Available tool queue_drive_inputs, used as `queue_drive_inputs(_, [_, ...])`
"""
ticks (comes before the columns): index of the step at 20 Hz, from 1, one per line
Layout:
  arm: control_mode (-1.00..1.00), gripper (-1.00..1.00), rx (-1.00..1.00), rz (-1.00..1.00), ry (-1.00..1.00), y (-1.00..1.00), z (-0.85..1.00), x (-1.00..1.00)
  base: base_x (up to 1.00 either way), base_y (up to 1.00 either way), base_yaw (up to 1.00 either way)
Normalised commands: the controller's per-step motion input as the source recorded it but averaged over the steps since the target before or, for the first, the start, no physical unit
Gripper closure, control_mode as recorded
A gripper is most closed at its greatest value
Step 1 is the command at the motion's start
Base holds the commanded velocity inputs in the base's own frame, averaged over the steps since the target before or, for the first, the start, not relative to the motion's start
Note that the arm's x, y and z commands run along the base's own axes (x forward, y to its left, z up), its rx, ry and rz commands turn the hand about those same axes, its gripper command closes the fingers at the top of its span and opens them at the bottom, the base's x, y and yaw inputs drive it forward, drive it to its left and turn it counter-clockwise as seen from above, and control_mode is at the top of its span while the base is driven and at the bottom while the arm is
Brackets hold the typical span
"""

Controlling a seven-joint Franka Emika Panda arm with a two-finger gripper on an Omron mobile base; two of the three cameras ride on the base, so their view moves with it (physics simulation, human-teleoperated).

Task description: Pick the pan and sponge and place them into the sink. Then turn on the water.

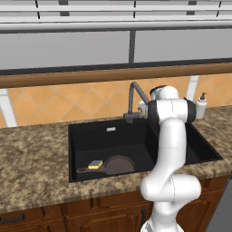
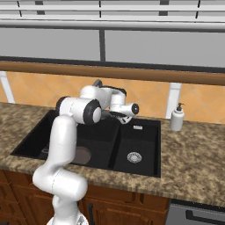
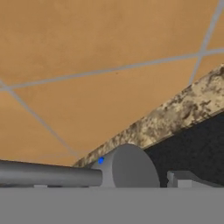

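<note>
Claw (image 2: 115, 115) wide open, empty, by faucet (image 1: 134, 100); pan (image 1: 117, 164), sponge (image 1: 95, 164) in sink (image 1: 108, 136).

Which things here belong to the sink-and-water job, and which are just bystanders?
Part of the job:
- pan, lying in the sink
- sponge, lying on the pan's handle end
- sink
- faucet, its base close in the hand view
- gripper, at the faucet

Bystanders:
- soap bottle
- counter
- tiled backsplash

Kitchen: black sink (image 1: 81, 136) in granite counter (image 1: 31, 158), faucet (image 1: 133, 99), tiled backsplash (image 1: 68, 102), wood cabinets (image 1: 90, 215)
</note>
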Motion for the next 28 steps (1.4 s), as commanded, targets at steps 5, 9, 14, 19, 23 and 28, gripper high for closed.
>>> queue_drive_inputs(5, [-1.0,-1.0,0.0,0.0,0.0,0.1,-0.22,0.11,0.0,0.0,0.0])
queue_drive_inputs(9, [-1.0,1.0,0.0,0.0,0.0,0.14,-0.28,0.15,0.0,0.0,0.0])
queue_drive_inputs(14, [-1.0,1.0,0.01,0.01,0.0,0.1,-0.29,0.36,0.0,0.0,0.0])
queue_drive_inputs(19, [-1.0,1.0,0.03,0.01,0.0,0.0,-0.24,0.41,0.0,0.0,0.0])
queue_drive_inputs(23, [-1.0,1.0,0.16,0.0,0.0,0.0,-0.16,0.42,0.0,0.0,0.0])
queue_drive_inputs(28, [-1.0,1.0,0.25,0.0,0.03,0.0,-0.2,0.55,0.0,0.0,0.0])
